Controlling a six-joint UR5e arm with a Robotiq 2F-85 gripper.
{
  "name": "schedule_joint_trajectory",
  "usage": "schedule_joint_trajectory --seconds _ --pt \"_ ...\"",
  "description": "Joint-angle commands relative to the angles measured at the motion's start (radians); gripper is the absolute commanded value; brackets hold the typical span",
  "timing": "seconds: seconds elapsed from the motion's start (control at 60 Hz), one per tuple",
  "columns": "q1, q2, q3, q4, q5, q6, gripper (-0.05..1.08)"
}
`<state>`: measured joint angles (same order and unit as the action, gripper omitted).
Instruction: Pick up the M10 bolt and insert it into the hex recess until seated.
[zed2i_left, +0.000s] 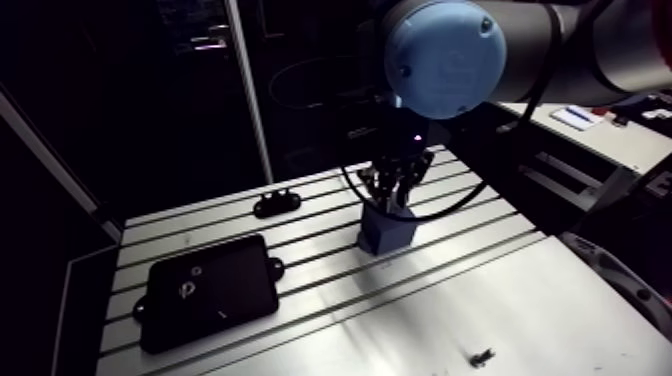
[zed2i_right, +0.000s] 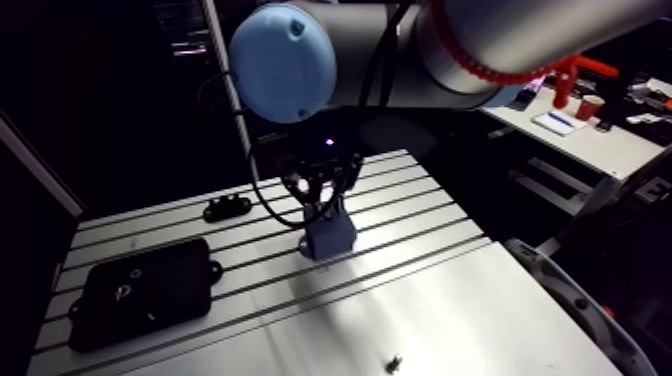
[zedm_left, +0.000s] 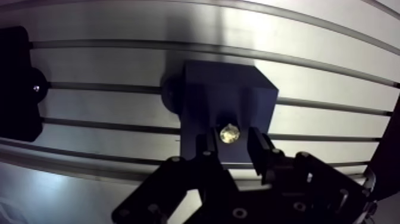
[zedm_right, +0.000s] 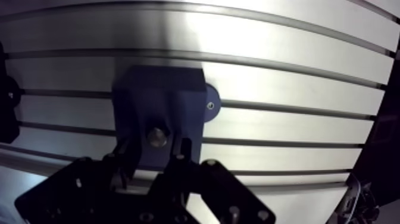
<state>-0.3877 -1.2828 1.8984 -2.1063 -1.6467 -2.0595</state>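
A dark blue block (zedm_left: 226, 98) stands on the slotted table (zedm_left: 321, 71), directly under my gripper (zedm_left: 233, 146). The bolt (zedm_left: 230, 133) shows as a small shiny round end in the block's top face, sitting between my two fingers. A narrow gap shows on each side of it, so the fingers (zedm_left: 259, 148) stand open and close around it without pressing it. In the arm view the gripper (zed2i_left: 395, 195) reaches straight down onto the block (zed2i_left: 386, 230). How deep the bolt sits in the block is hidden.
A flat black plate (zed2i_left: 210, 290) lies at the table's left front. A small black bracket (zed2i_left: 277, 203) sits behind it. A tiny dark part (zed2i_left: 483, 355) lies on the smooth sheet at the front right.
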Motion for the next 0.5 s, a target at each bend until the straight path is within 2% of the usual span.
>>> schedule_joint_trajectory --seconds 0.017,0.5 --pt "0.001 0.001 0.0 -0.001 0.0 0.0 0.6" --pt "0.003 0.003 0.0 -0.002 0.002 0.0 0.61"
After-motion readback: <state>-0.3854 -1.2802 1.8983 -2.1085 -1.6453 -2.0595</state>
